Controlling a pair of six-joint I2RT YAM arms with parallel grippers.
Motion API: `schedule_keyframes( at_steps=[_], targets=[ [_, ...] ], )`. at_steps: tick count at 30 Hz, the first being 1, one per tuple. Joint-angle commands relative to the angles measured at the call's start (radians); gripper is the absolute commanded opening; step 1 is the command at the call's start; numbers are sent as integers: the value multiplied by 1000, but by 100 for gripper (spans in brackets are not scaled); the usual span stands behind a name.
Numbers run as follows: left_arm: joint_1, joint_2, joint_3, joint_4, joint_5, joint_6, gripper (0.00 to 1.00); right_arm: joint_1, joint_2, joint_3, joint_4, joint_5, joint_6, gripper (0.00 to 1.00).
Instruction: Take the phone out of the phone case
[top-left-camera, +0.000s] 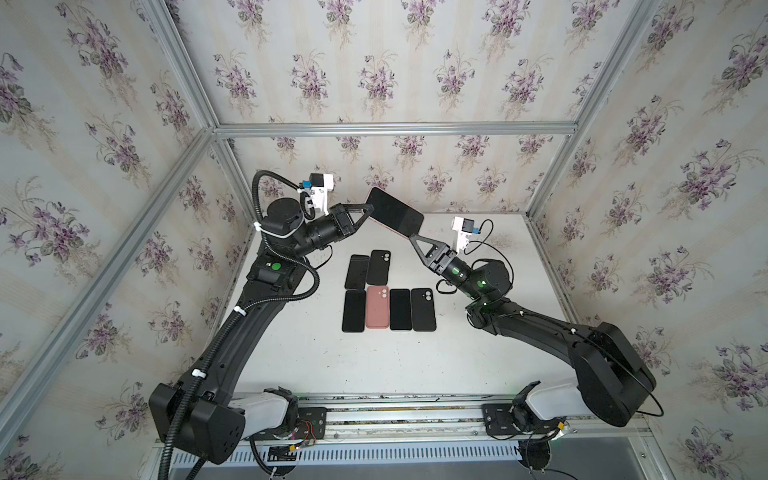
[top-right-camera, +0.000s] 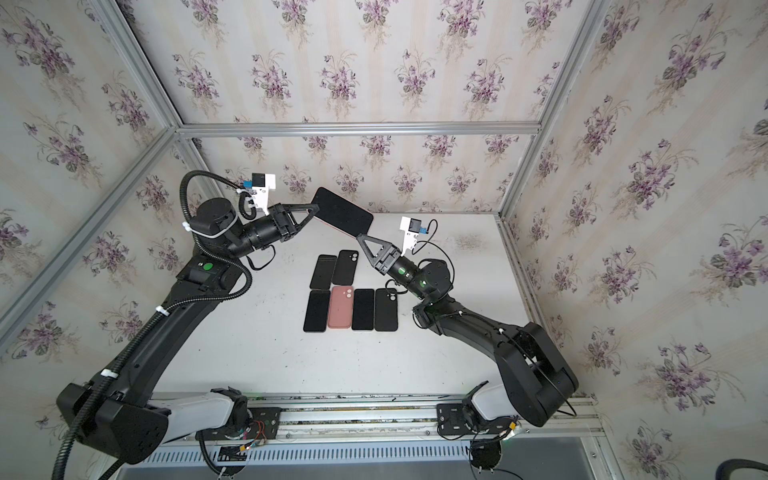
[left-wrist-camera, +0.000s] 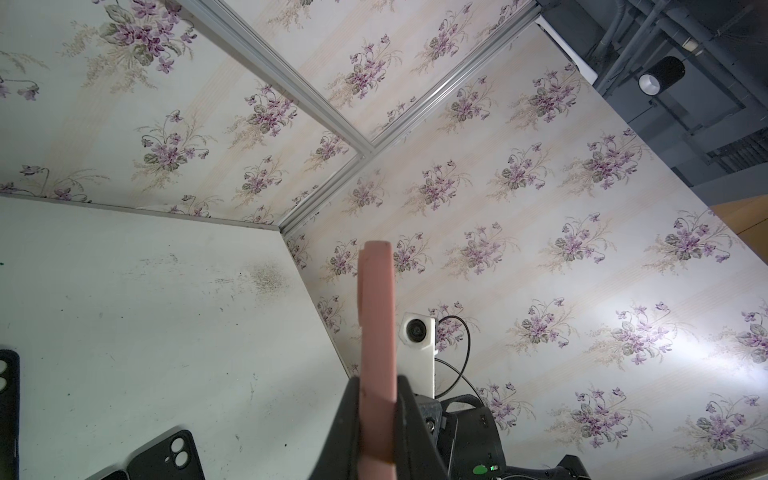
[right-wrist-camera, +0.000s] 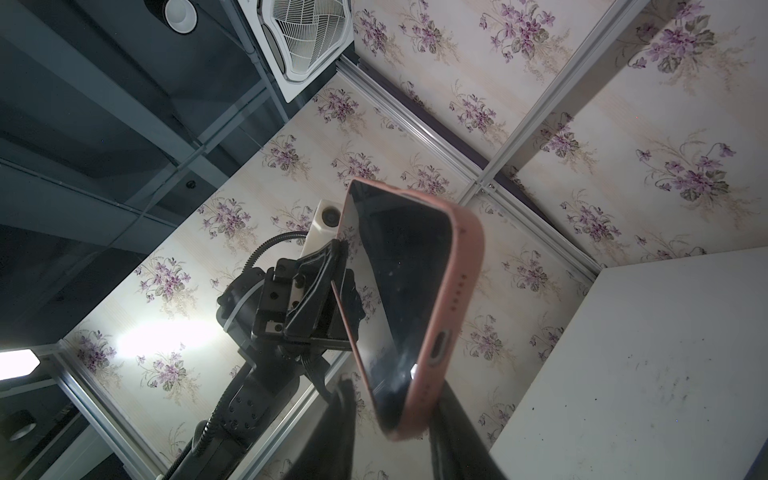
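Observation:
A phone (top-left-camera: 395, 215) (top-right-camera: 343, 211) with a dark screen sits in a pink phone case (left-wrist-camera: 376, 332) (right-wrist-camera: 455, 291) and is held tilted in the air above the back of the table. My left gripper (top-left-camera: 367, 210) (top-right-camera: 316, 206) (left-wrist-camera: 376, 388) is shut on one end of the cased phone, its fingers pressed to both faces. My right gripper (top-left-camera: 411, 237) (top-right-camera: 360, 237) (right-wrist-camera: 395, 392) is at the opposite end. Its jaws straddle the bottom corner near the charging port, and a gap shows between one finger (right-wrist-camera: 345, 399) and the screen (right-wrist-camera: 407, 266).
Several dark phones and empty cases lie in two rows mid-table, among them a pink case (top-left-camera: 377, 306) (top-right-camera: 340, 306) and a black case (top-left-camera: 423, 309) (left-wrist-camera: 166, 457). The white table (top-left-camera: 498, 332) is walled by flowered panels with aluminium posts.

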Motion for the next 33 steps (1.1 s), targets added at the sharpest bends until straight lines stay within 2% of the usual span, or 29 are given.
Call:
schedule_keyframes(
  at_steps=[1,12,18,25,29,33],
  targets=[
    [0,-2,11,71,-1,-6,0,2,7,3,85,-10,15,31],
    [0,2,15,70,-7,-29,0,4,17,-9,107,-16,22,14],
    [-1,22,41,78,17,-133,0,4,5,-23,124,-42,-37,13],
    [-7,28,44,84,32,-286,0,3,1,-16,92,-118,-192,13],
    [-15,32,42,104,44,-371,0,1,-9,20,-42,-177,-323,13],
    [-26,46,45,125,64,-443,0,0,-31,56,-184,-184,-476,12]
  ],
)
